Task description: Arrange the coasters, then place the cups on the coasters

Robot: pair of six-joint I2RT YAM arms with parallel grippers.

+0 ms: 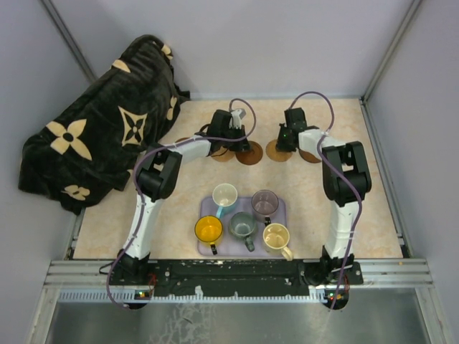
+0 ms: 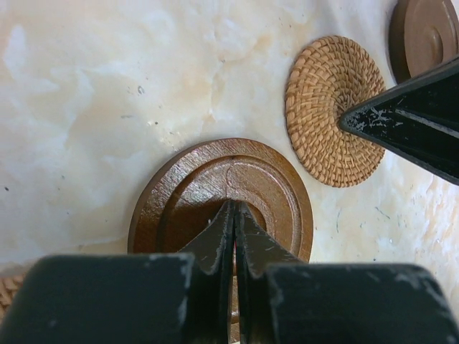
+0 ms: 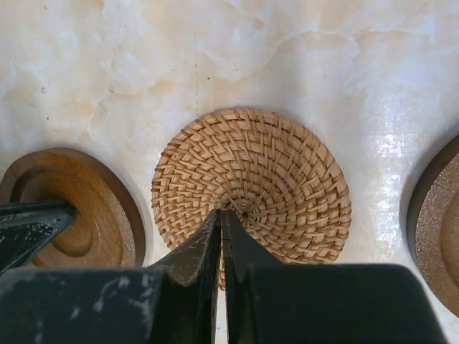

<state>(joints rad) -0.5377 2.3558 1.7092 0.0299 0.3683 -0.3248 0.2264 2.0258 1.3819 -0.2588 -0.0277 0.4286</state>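
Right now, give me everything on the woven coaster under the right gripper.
The woven coaster is a round tan disc, apparently rattan, coiled outward from its centre, intact. It lies flat on the marbled table, apart from the wooden coaster on one side and a brown coaster on the other. The shut right gripper rests its tips at its centre, apparently touching.

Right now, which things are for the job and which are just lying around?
For the job: wooden coasters, woven coasters, yellow-orange cup, white cup, grey-green cup, cream cup, purple cup.
Just lying about: black flowery blanket, lavender tray under the cups.
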